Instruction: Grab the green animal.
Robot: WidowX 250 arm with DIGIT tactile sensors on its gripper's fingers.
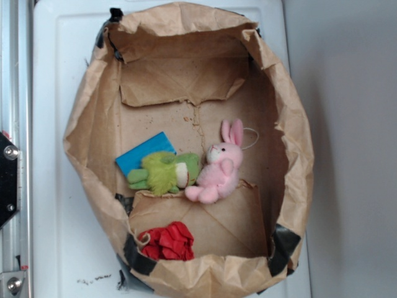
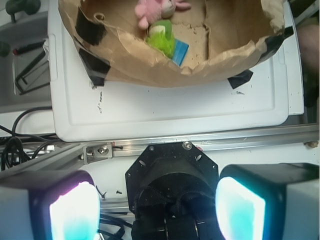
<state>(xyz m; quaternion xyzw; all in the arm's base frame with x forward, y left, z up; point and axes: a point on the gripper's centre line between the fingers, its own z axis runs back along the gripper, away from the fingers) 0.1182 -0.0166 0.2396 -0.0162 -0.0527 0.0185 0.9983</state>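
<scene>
Evidently the approach step had not begun: no contact with anything was seen. The gripper (image 2: pixel 157 197) was set wide, two glowing pads (image 2: pixel 72 212) well apart with nothing between them, and it sat outside the crumpled brown paper bag (image 1: pixel 93 112), over the aluminium rail (image 2: pixel 200 144) at the edge of the white plastic board (image 2: pixel 165 112).

The small fuzzy lime-green plush animal (image 1: pixel 166 173) was found lying on its side on the bag floor, near the middle, white belly patch turned toward the pink plush bunny with long ears (image 1: pixel 218 167) and touching it. One edge of a blue flat card (image 1: pixel 139 155) was covered by the green plush. A red wrinkly cloth lump (image 1: pixel 167 241) lay apart, near the bag's taped lower rim.

Next move, as judged: travel over the bag wall, centre above the green plush, descend, close on the fuzzy body from the side away from the bunny, so pink was not caught too.

View differences: the exterior view gave the whole bag layout but no gripper. The wrist view gave pad spacing, rail and cables (image 2: pixel 20 135); the red lump was hidden there and the green plush partly cut by the bag wall.
</scene>
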